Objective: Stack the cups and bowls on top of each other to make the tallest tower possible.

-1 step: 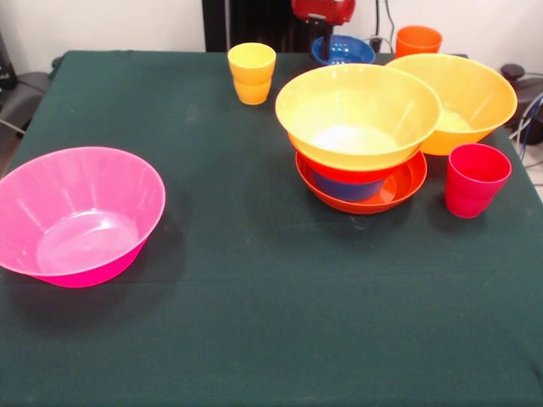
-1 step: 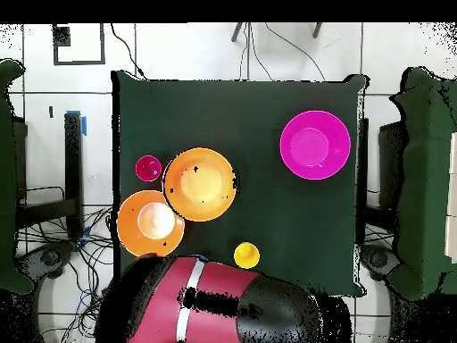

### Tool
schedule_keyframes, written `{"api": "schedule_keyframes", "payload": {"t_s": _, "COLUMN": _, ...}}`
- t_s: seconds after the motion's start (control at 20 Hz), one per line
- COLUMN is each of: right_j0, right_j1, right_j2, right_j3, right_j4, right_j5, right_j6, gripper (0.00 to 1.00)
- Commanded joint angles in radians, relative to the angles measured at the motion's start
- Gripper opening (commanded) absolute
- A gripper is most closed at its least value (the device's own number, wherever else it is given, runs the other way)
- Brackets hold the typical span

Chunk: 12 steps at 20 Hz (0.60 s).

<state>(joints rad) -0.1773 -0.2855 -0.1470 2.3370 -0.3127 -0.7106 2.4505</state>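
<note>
A glossy translucent pink bowl [image 1: 78,214] sits alone near the desk's [image 1: 254,322] front-left corner, on dark green cloth. Toward the right edge stands the tower [image 1: 361,140]: 1 shallow red-orange bowl at the bottom, blue and red above, a wide yellow bowl on top. A red-pink cup [image 1: 475,179] stands beside it. Behind: 1 large orange-yellow bowl [image 1: 471,97], yellow cup [image 1: 251,73], blue bowl [image 1: 342,50], orange cup [image 1: 417,40]. The pincer's opening cannot be told.
</note>
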Motion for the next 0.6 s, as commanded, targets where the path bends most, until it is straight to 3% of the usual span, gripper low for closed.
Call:
{"api": "schedule_keyframes", "payload": {"t_s": 0.05, "right_j0": -0.002, "right_j1": -0.137, "right_j2": 0.084, "right_j3": -0.035, "right_j4": 0.016, "right_j5": 0.174, "right_j6": 0.078, "gripper": 0.0}}
{"api": "schedule_keyframes", "payload": {"t_s": 0.15, "right_j0": -0.005, "right_j1": -0.17, "right_j2": 0.09, "right_j3": -0.014, "right_j4": 0.016, "right_j5": 0.2, "right_j6": 0.078, "gripper": 0.0}}
{"api": "schedule_keyframes", "payload": {"t_s": 0.2, "right_j0": -0.007, "right_j1": -0.231, "right_j2": 0.101, "right_j3": 0.023, "right_j4": 0.024, "right_j5": 0.237, "right_j6": 0.08, "gripper": 0.0}}
{"api": "schedule_keyframes", "payload": {"t_s": 0.35, "right_j0": -0.017, "right_j1": -0.274, "right_j2": 0.113, "right_j3": 0.035, "right_j4": 0.019, "right_j5": 0.289, "right_j6": 0.071, "gripper": 0.0}}
{"api": "schedule_keyframes", "payload": {"t_s": 0.4, "right_j0": -0.028, "right_j1": -0.333, "right_j2": 0.125, "right_j3": 0.061, "right_j4": 0.017, "right_j5": 0.337, "right_j6": 0.065, "gripper": 0.0}}
{"api": "schedule_keyframes", "payload": {"t_s": 0.6, "right_j0": -0.04, "right_j1": -0.401, "right_j2": 0.141, "right_j3": 0.082, "right_j4": 0.013, "right_j5": 0.413, "right_j6": 0.061, "gripper": 0.0}}
